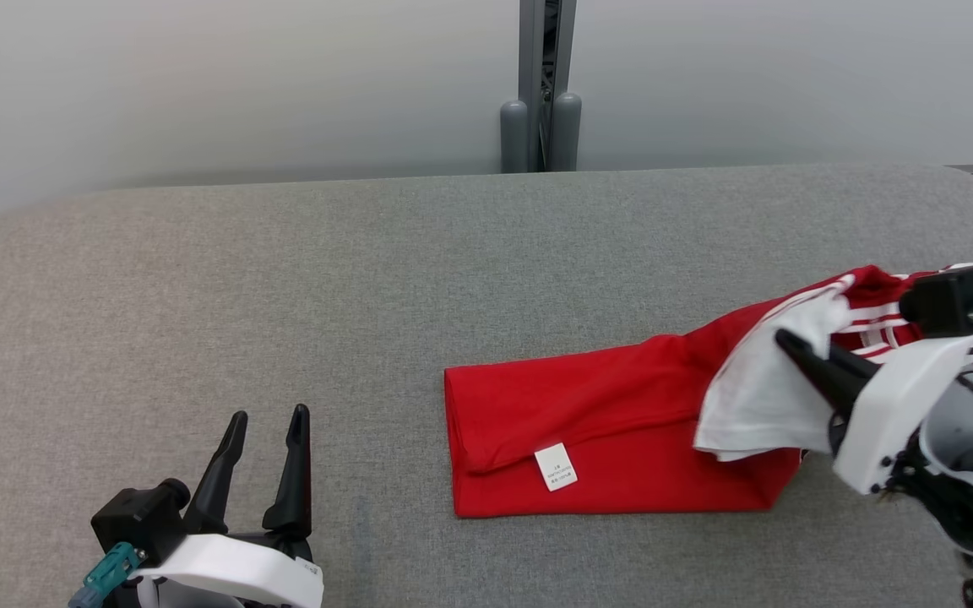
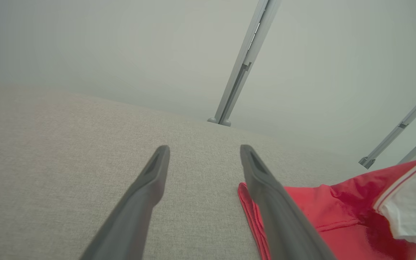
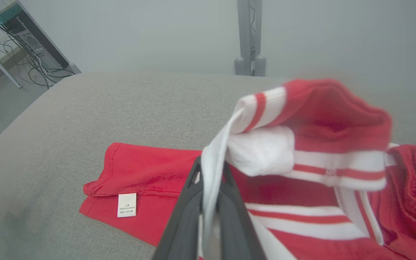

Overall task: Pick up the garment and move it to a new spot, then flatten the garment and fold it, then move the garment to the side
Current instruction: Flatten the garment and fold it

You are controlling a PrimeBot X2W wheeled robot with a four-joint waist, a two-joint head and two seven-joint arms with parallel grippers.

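The right gripper [image 1: 797, 353] is clamped tight on the white edge of the red-and-white shirt [image 1: 605, 439], holding that striped end up off the grey table [image 1: 284, 279] at the right side. The left gripper [image 1: 269, 414] hovers spread wide and empty at front-left. Looks mid-fold to me: the body lies doubled and flat, with the last fold and the move aside yet to do, and the long axis runs left-right, hem end pointing to the robot's left.

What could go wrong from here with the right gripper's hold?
1. The right gripper pinches only a thin white edge of the garment; a pull may slip it free.
2. The left gripper stands open, apart from the cloth, so the rest may drag along the table and bunch.
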